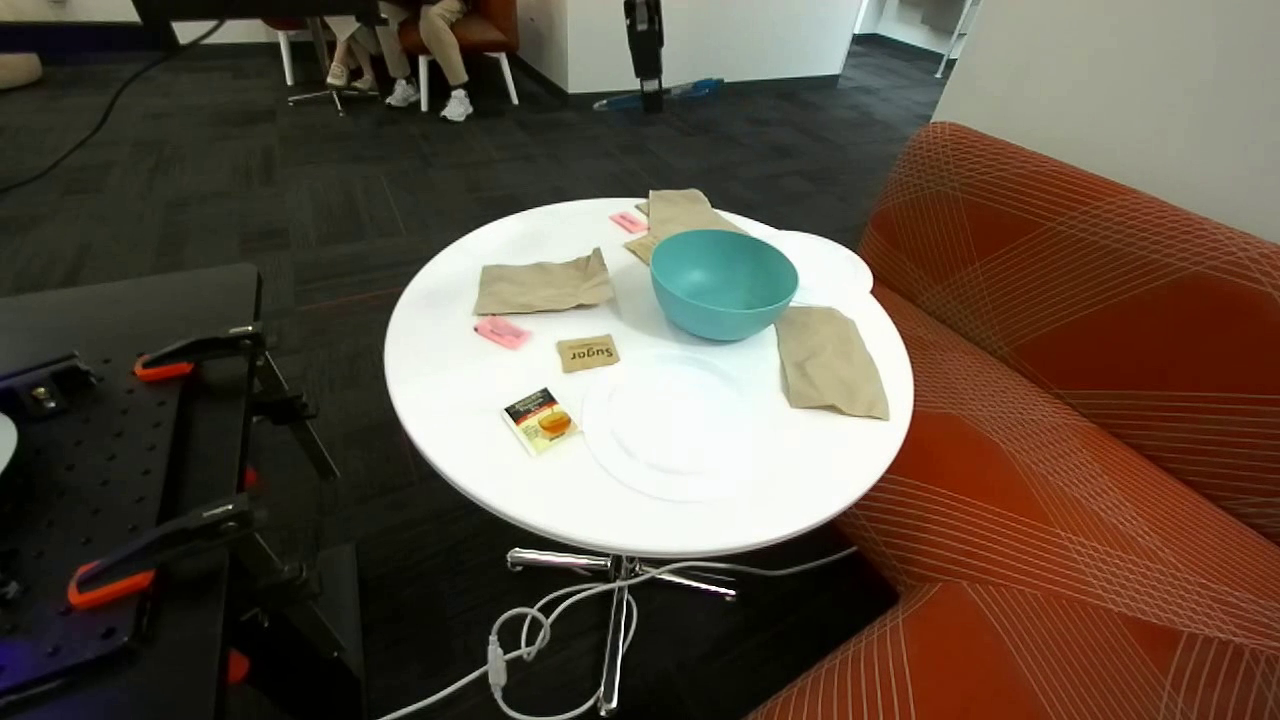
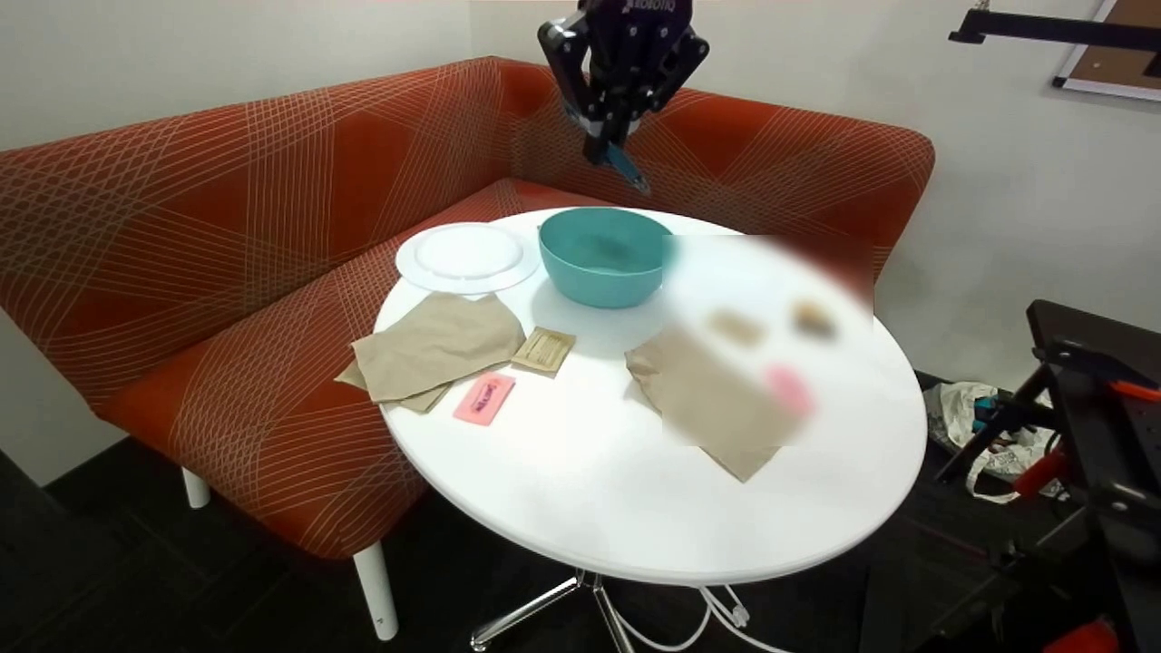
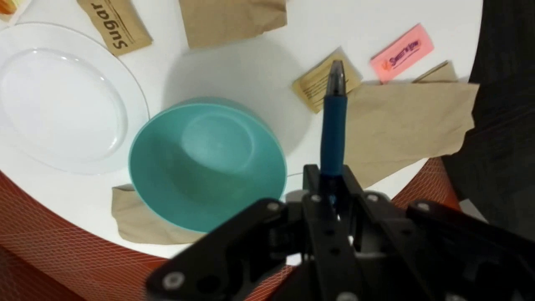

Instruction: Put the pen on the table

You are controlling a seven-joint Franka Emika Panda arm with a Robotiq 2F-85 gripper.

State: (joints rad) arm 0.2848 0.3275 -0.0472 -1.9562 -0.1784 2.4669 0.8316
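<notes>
- Sofa: red with pale stripes; behind and below the gripper in an exterior view.
- Table: round, white-topped, at a level below the gripper; the pen's destination, not yet reached.
- Gripper: fingers drawn together on the pen, which they hold aloft. They stand over the table.
- Bowl: teal, lower than the fingers and just beside them in the wrist view; probably the main obstacle to a descent.
- Plate: white, on the bowl's side of the gripper and farther out.
- Napkin: brown paper, below the fingers, on the side away from the bowl.
- Pen: blue, gripped partway along, both ends projecting from the fingers in an exterior view. The step in hand appears to be transport: grasp done, placing not. The next move calls for lowering the pen, fairly level, onto a clear part of the white top, then parting the fingers once it touches.
- Tan packet and pink packet: both ahead of the fingers and below, the pink farther out; avoiding them would likely let the pen lie flat.
</notes>
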